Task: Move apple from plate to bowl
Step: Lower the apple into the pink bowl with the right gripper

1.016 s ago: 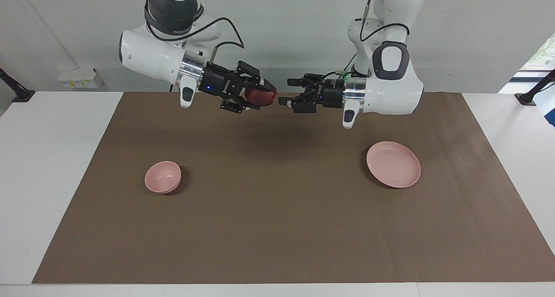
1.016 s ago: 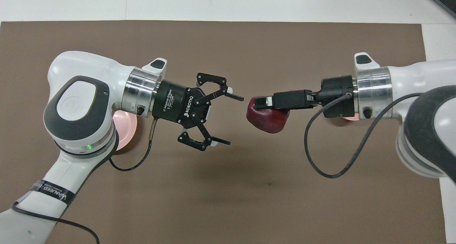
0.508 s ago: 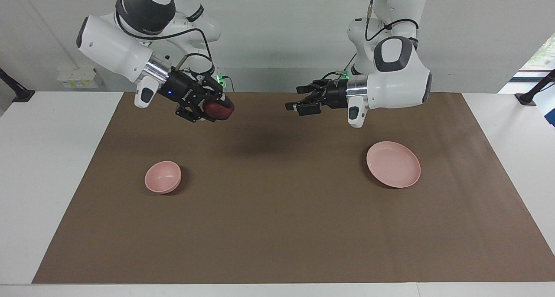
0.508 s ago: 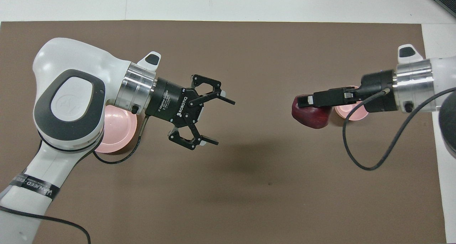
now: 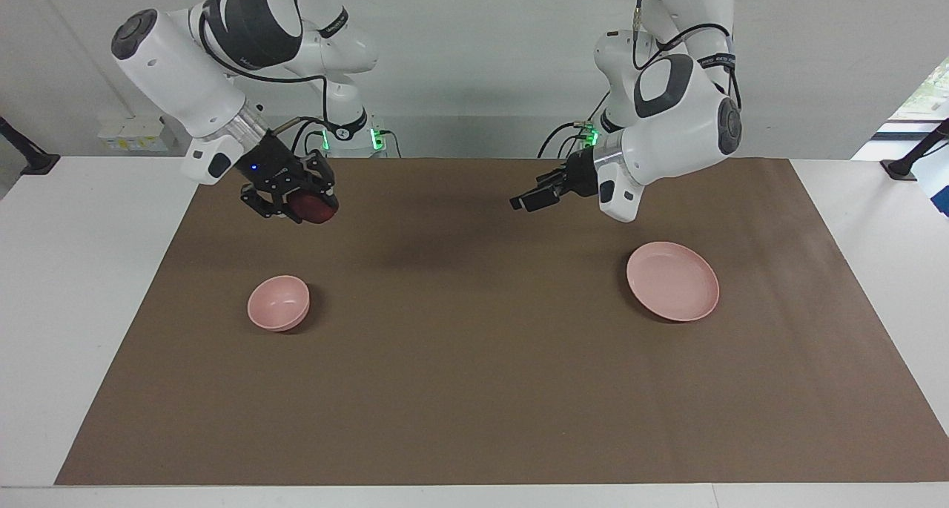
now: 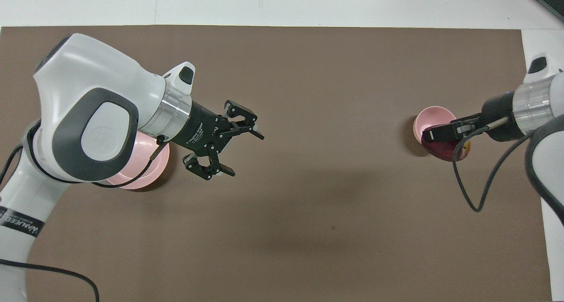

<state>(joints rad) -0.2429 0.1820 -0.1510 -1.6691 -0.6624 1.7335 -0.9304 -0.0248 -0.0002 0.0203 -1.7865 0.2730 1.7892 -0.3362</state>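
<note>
My right gripper (image 5: 305, 202) is shut on the dark red apple (image 5: 319, 210) and holds it in the air. In the overhead view the apple (image 6: 446, 151) overlaps the rim of the small pink bowl (image 6: 434, 118), and the right gripper (image 6: 434, 136) lies across it. In the facing view the apple hangs well above the empty bowl (image 5: 278, 302). The flat pink plate (image 5: 672, 280) is empty; in the overhead view the plate (image 6: 143, 163) is partly hidden under my left arm. My left gripper (image 5: 523, 201) is open and empty in the air over the mat beside the plate, as the overhead view (image 6: 246, 155) shows.
A brown mat (image 5: 474, 389) covers most of the white table (image 5: 81, 271). Both arms reach in over the mat's robot end. Cables hang from both wrists.
My right gripper has carried the apple from mid-table toward the right arm's end, to the bowl, and lowered it. My left gripper has drawn back toward the plate and stays open.
</note>
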